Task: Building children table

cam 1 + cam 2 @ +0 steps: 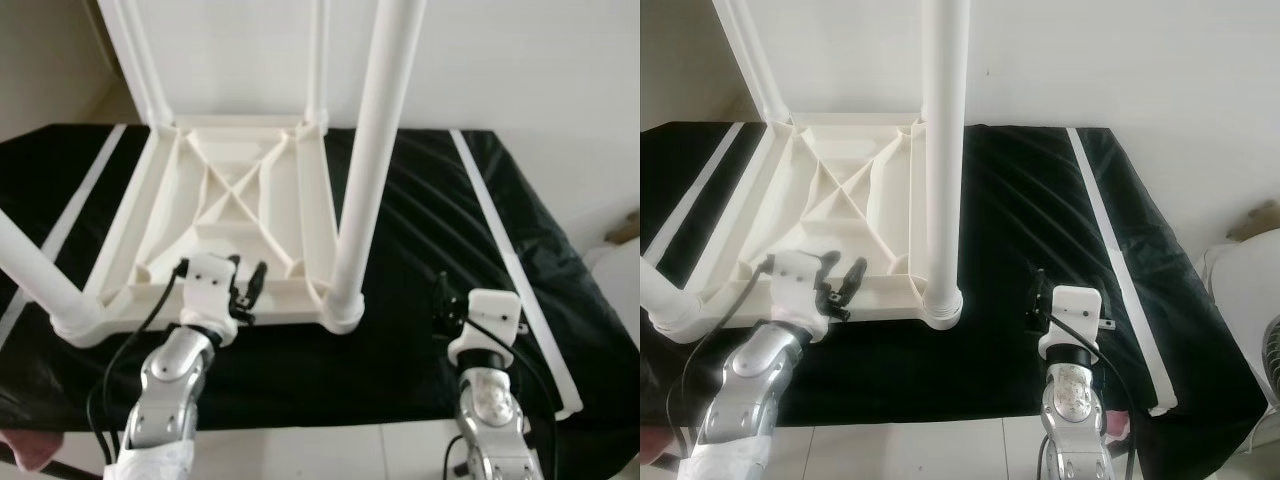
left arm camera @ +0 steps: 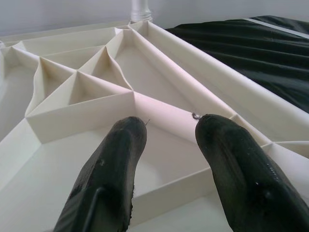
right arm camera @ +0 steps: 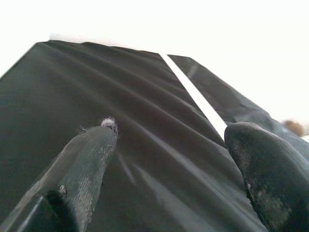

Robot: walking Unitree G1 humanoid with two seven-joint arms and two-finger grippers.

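A white plastic children's table (image 1: 235, 195) lies upside down on a black cloth (image 1: 420, 230), ribbed underside up. Its legs stand upward: the near right leg (image 1: 372, 150) is tall in front, the near left leg (image 1: 35, 270) slants out at the left, and two far legs rise by the wall. My left gripper (image 1: 250, 283) is open at the table's near edge, its fingertips (image 2: 128, 133) just over a ribbed compartment with nothing between them. My right gripper (image 1: 442, 300) is open over bare cloth to the right of the table, its fingers (image 3: 91, 150) empty.
White stripes (image 1: 500, 230) run down the cloth on both sides. A pale wall stands close behind the table. The cloth's front edge drops to a tiled floor near my arms. A white rounded object (image 1: 1250, 270) sits off the right edge.
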